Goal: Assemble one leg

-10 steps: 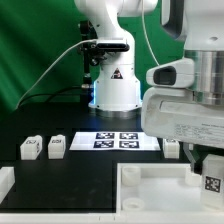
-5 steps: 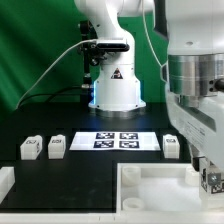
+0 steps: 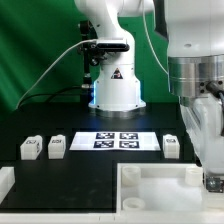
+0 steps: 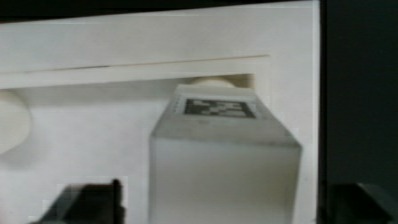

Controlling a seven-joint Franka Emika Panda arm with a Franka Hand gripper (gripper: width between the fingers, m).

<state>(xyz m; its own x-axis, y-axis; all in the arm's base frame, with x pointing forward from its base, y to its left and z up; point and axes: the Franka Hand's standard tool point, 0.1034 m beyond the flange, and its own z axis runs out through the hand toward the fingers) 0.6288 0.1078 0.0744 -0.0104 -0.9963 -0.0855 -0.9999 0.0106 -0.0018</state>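
Note:
My gripper point(image 3: 211, 172) is at the exterior view's right, over the near right corner of the white rimmed tabletop point(image 3: 150, 178). It is opening around a white leg point(image 3: 212, 182) that stands in the tabletop's corner. In the wrist view the leg point(image 4: 222, 150) with its black-and-white tag stands between the dark fingers point(image 4: 89, 203), its far end at a round hole in the tabletop's corner point(image 4: 107, 110). My gripper point(image 4: 226, 208) is letting go of it at the near end. Three loose legs lie on the table, two point(image 3: 30, 148) point(image 3: 56, 146) at the left and one point(image 3: 171, 146) at the right.
The marker board point(image 3: 118, 140) lies behind the tabletop, in front of the robot base point(image 3: 115, 92). A white piece point(image 3: 5, 182) sits at the near left edge. A green backdrop is behind.
The wrist has turned over the tabletop's right corner, and the leg between the fingers has stayed low by that corner, now partly cut off by the picture's edge.

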